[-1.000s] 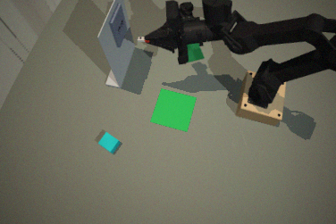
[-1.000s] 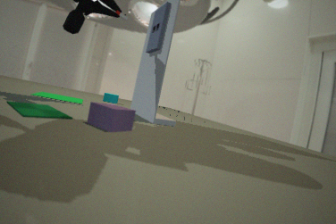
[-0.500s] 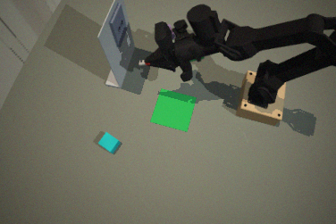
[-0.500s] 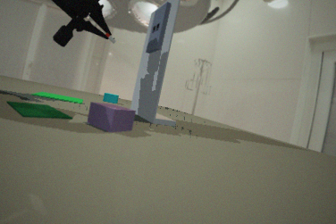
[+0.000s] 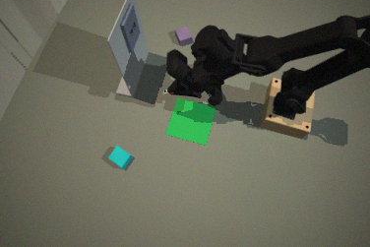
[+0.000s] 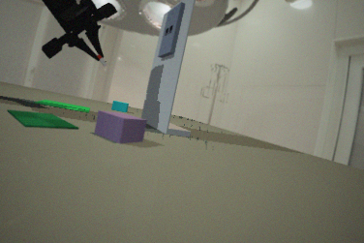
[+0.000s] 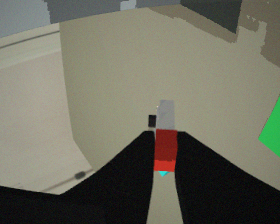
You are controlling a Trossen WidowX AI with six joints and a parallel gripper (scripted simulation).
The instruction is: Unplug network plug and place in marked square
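Observation:
My gripper [image 5: 173, 92] [image 6: 100, 58] [image 7: 163, 141] is shut on the red and pale grey plug [image 6: 103, 61] [image 7: 166, 115], holding it by its red part with the grey end projecting. The plug is well above the table, tilted downward and clear of the panel. The upright panel [image 5: 113, 42] [image 6: 169, 81] [image 7: 18, 20] bears a blue plate [image 5: 129, 38] [image 6: 167, 45] with two dark sockets; no plug shows in them. A bright green square [image 5: 187, 129] [image 6: 63, 106] [image 7: 278, 125] lies flat on the table, partly under the arm's shadow.
A dark green square [image 6: 44, 119] lies nearer the exterior camera. A purple block [image 5: 184, 35] [image 6: 108, 125] stands between the panel and the arm's side in the top view. A cyan block [image 5: 120, 157] [image 6: 120, 106] lies beyond the bright square. The arm's wooden base [image 5: 285, 128] is at right.

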